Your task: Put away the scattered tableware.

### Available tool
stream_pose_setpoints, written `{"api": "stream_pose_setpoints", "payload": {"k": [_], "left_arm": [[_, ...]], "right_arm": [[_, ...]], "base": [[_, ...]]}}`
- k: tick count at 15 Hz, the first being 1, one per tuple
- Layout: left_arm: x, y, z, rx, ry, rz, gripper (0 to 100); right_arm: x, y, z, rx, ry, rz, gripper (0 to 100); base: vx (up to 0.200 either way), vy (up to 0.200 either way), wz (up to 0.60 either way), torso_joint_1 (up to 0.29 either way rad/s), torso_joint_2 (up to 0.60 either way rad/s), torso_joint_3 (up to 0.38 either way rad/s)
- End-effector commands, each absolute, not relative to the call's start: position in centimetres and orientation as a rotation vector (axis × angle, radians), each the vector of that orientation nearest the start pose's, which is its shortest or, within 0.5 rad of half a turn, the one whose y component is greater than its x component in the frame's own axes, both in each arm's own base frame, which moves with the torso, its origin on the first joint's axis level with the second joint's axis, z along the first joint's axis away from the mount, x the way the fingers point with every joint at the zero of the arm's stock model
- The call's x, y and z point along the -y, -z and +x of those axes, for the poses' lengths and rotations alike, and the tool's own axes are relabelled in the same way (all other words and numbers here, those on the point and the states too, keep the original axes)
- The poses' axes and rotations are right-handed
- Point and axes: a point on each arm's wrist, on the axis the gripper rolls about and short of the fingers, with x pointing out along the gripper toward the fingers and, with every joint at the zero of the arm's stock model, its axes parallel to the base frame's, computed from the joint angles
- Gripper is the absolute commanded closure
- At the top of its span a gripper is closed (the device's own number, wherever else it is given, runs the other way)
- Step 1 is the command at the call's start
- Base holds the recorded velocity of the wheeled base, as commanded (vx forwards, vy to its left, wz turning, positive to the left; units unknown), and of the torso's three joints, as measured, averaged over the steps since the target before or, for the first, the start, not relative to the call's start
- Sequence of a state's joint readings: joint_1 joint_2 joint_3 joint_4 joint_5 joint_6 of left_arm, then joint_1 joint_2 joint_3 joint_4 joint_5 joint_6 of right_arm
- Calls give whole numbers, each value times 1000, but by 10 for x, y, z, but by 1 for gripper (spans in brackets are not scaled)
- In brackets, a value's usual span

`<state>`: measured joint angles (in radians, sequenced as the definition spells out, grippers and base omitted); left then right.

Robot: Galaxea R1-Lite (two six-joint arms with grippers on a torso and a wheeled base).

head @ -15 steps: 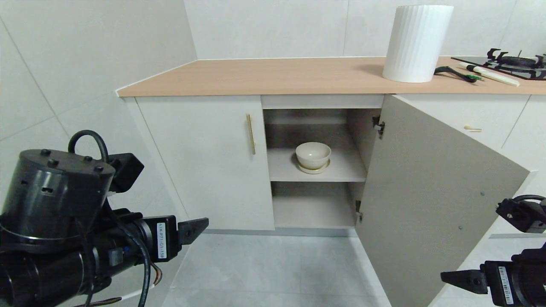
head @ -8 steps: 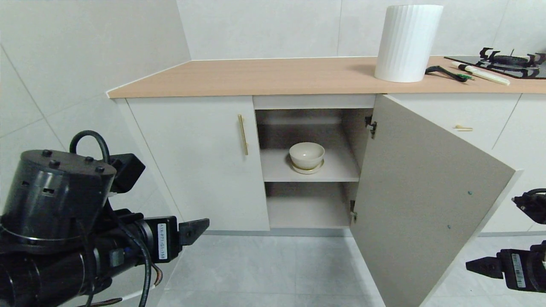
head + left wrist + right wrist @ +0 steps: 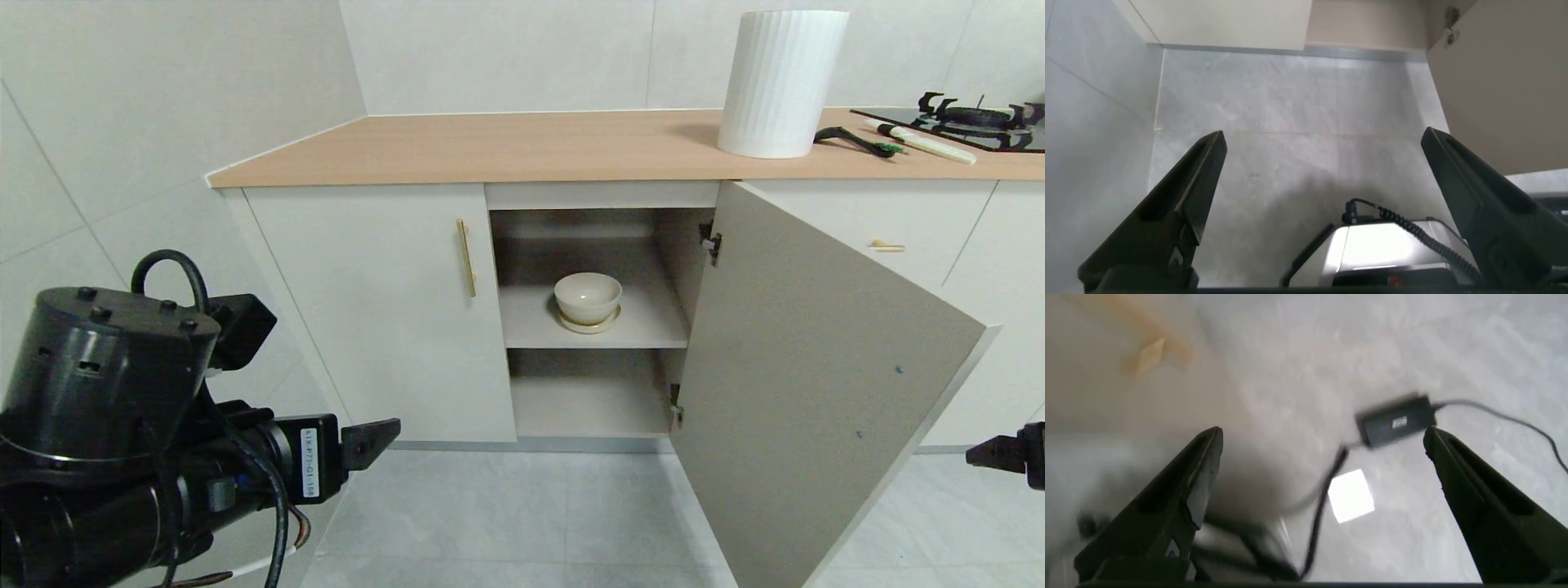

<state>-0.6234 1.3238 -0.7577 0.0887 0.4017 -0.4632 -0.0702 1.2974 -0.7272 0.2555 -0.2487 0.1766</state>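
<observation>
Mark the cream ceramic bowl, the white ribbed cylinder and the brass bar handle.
cream ceramic bowl [image 3: 588, 289]: head view, inside.
white ribbed cylinder [image 3: 781, 82]: head view, side wall.
brass bar handle [image 3: 466, 258]: head view, middle.

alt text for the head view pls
An open cabinet under a wooden countertop holds a cream bowl on a plate on its upper shelf, its right door swung wide. A white ribbed container stands on the countertop; the left gripper and right gripper sit low at the sides.
</observation>
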Motion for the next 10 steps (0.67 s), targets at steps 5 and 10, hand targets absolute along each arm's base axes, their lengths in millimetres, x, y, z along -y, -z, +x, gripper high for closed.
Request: {"api": "stream_pose_setpoints", "payload": {"k": [5,10], "left_arm": [[107,-200,164,-602,76,-128,0],[108,-200,165,-600,77,-133,0]], "right_arm": [[26,-153,224,-716,346,180,0],[6,-150,241,-685,180,187,0]], "base": [[0,0,0,0,0,0],[0,0,0,0,0,0]]}}
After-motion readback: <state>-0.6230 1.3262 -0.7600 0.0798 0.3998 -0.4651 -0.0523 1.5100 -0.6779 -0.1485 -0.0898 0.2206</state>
